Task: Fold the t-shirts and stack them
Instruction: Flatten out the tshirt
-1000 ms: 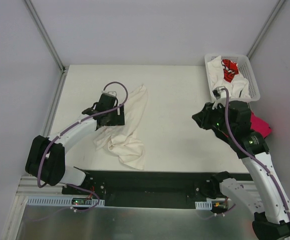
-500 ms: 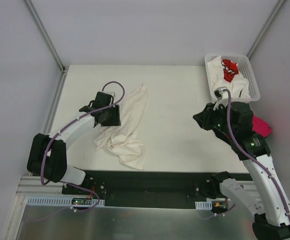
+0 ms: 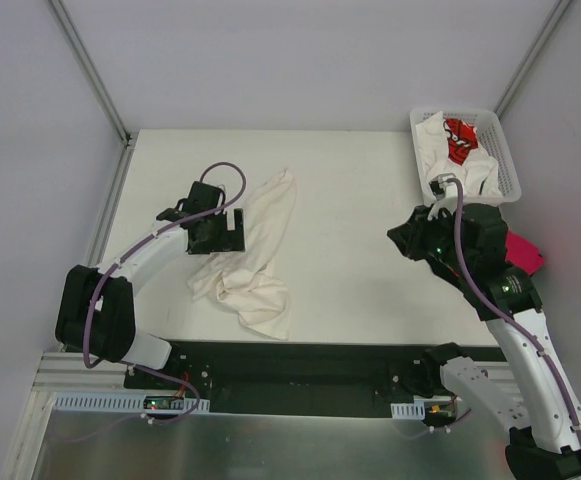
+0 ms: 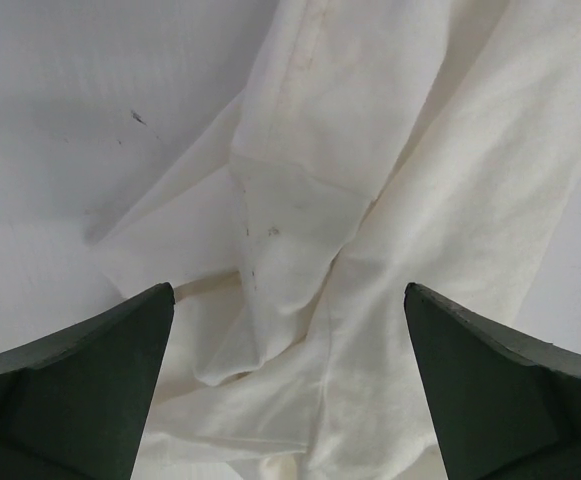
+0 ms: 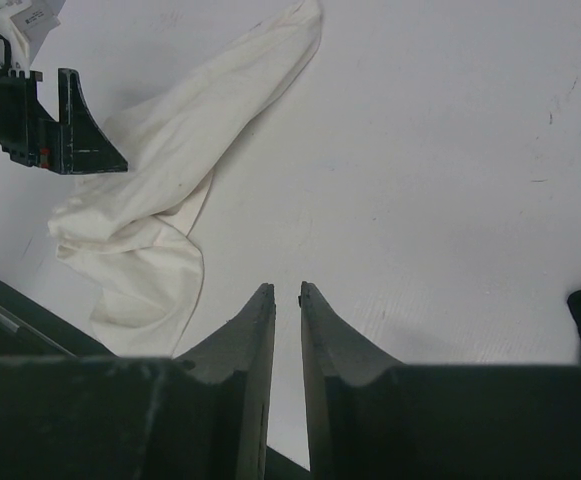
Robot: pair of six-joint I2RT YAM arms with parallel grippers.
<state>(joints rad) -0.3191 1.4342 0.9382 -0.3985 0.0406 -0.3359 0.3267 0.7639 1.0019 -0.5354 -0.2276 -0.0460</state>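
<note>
Left wrist view shows the left jaws spread wide with nothing between them, just above the cream t-shirt (image 4: 300, 250). It lies crumpled on the near-left part of the counter (image 3: 370, 200), exactly as a second ago; only the left arm has shifted slightly. I judge that folding has not started. The right jaws are almost closed on nothing. Farther right lies the magenta t-shirt (image 3: 523, 250). The red-printed t-shirt (image 3: 458, 140) waits in the far-right basket (image 3: 508, 165).
</note>
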